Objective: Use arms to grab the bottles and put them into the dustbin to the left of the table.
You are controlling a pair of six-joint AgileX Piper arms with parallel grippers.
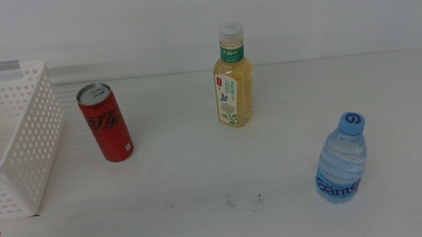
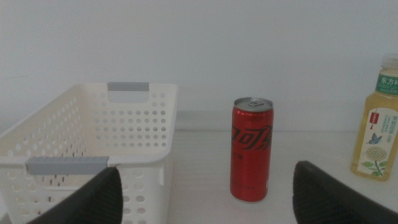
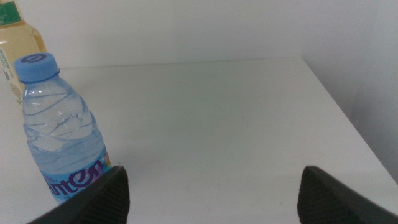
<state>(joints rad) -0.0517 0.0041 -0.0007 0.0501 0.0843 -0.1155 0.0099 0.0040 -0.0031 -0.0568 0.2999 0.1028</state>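
Nothing is binned yet, as far as the views show: the part of the white basket that can be seen, at the worktop's left side, holds nothing. All three containers stand upright on the worktop. The red can is just beside the basket, the yellow tea bottle farther back near the middle, and the water bottle well apart toward the right front. The left claw is spread and empty, facing the can. The right claw is likewise spread and empty, with the water bottle near one jaw. All three grabs and drops remain.
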